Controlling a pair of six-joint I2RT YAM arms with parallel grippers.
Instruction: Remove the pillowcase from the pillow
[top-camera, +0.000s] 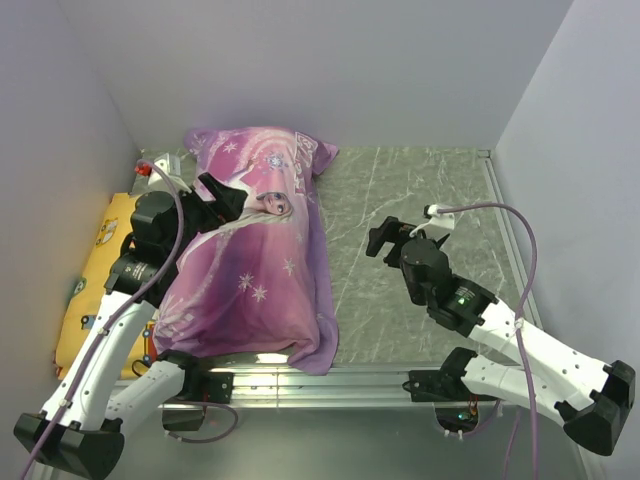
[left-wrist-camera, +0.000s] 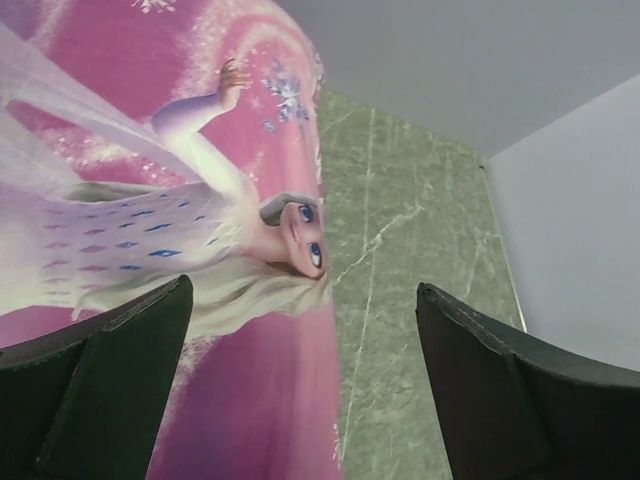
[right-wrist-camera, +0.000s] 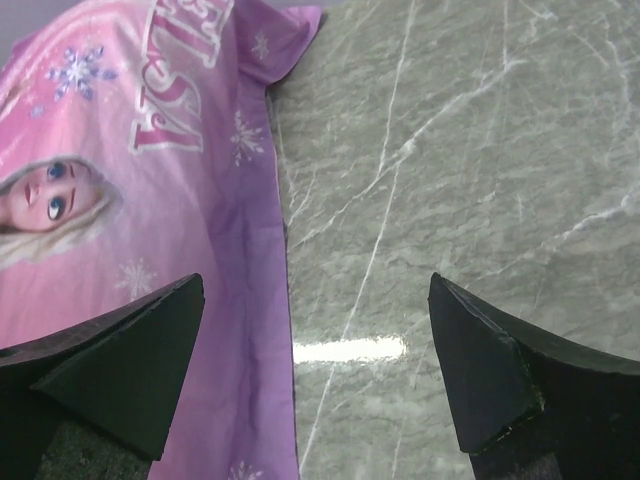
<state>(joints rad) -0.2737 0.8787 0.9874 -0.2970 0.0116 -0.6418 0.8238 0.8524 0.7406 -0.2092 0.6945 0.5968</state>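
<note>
The purple-pink pillowcase (top-camera: 255, 270) with the princess print lies along the left of the table, plump and filled. The pillow is hidden inside it. My left gripper (top-camera: 222, 196) is open above the case's far half; in the left wrist view (left-wrist-camera: 305, 385) the jaws straddle the case's right edge (left-wrist-camera: 250, 400) and bare table. My right gripper (top-camera: 385, 238) is open and empty over the table just right of the case. In the right wrist view (right-wrist-camera: 315, 370) the case's purple hem (right-wrist-camera: 250, 330) lies by the left fingertip (right-wrist-camera: 150, 360).
A yellow cushion (top-camera: 95, 290) printed with vehicles lies between the pillowcase and the left wall. My left wrist camera mount shows near the back left corner. Grey marbled tabletop (top-camera: 420, 190) spreads to the right, with walls on three sides.
</note>
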